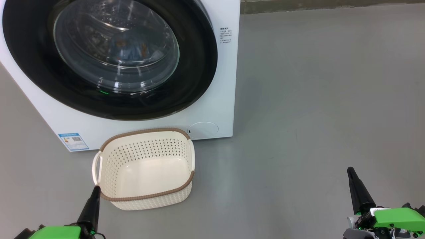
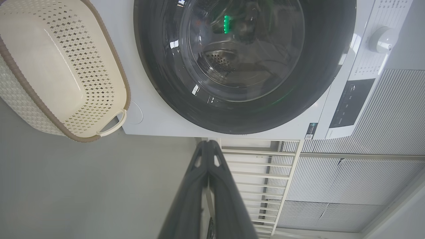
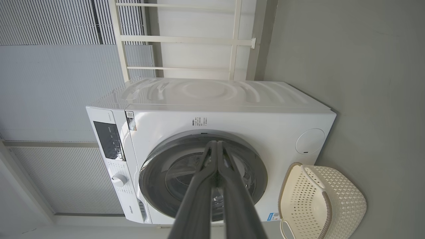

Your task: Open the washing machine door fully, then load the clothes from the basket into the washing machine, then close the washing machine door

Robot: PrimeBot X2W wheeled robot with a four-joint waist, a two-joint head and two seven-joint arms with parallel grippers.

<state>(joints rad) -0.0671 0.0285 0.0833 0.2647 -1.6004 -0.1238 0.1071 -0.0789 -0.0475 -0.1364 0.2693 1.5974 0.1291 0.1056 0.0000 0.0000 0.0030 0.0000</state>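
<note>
Count: one washing machine (image 1: 225, 99), one washing machine door (image 1: 199, 66), one basket (image 1: 142, 132), two grippers.

Machine stands on the grey floor (image 1: 315, 116). One blue label (image 1: 73, 141) at its lower left front, one round hatch (image 1: 203, 129) at lower right, one control knob (image 3: 119, 179) on the panel.

The door lies flush against the machine front, its glass bowl bulging outward. Through the glass, whether any clothes are inside the drum, and the number of pieces, cannot be told.

The basket sits on the floor just in front of the machine, below the door and beside the hatch. Its bare cream bottom shows.

Left gripper (image 1: 96, 190): fingers pressed together, tips meeting, holding nothing. From the head its tip overlaps the basket's near left corner; in the left wrist view the fingers stand apart from the basket.

Right gripper (image 1: 350, 171): fingers pressed together along their length in the right wrist view, holding nothing, over bare floor, well apart from basket and machine.
</note>
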